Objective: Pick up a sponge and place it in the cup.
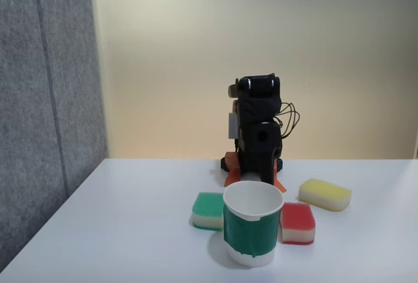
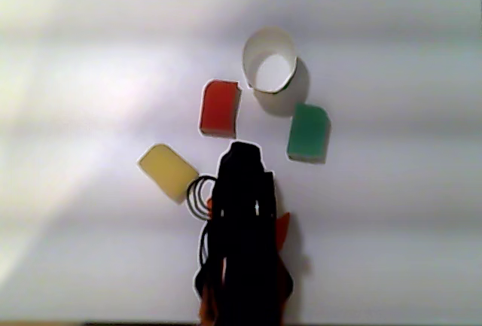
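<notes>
Three sponges lie on the white desk point(image 1: 130, 217) around the cup point(image 1: 253, 231). In the fixed view, going left to right: the green-topped sponge point(image 1: 209, 210) lies just left of the cup, the cup stands nearest the camera, the red-topped sponge point(image 1: 298, 223) lies just right of it, partly hidden by its rim, and the yellow sponge point(image 1: 324, 194) lies farther right and farther back. The folded black arm point(image 1: 258, 129) stands behind the cup. Seen from above, the red-topped sponge point(image 2: 219, 108) sits left of the cup point(image 2: 269, 59). Whether the claw is clenched or released cannot be told.
</notes>
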Tool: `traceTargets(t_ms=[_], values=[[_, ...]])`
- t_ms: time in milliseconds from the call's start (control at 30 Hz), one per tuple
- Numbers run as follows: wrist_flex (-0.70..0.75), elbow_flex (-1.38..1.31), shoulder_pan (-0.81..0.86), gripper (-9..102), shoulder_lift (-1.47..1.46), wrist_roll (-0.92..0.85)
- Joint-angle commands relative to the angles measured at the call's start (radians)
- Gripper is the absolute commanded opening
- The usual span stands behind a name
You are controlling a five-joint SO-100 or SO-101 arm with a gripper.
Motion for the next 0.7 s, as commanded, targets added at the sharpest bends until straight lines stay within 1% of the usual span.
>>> traceTargets(t_ms=[0, 67, 267, 400, 433, 467, 500, 667], values=[[0.017, 0.046, 0.021, 3, 0.012, -0.003], [0.017, 0.046, 0.021, 9, 0.012, -0.005], [0.017, 0.046, -0.041, 9, 0.011, 0.008], [0.017, 0.046, -0.041, 8, 0.011, -0.005], [0.014, 0.046, -0.046, 7, 0.011, -0.017], [0.014, 0.046, -0.057, 1, 0.009, -0.012], [0.014, 0.046, -0.061, 0, 0.009, -0.012], [0.005, 0.028, -0.048, 0, 0.011, -0.051]])
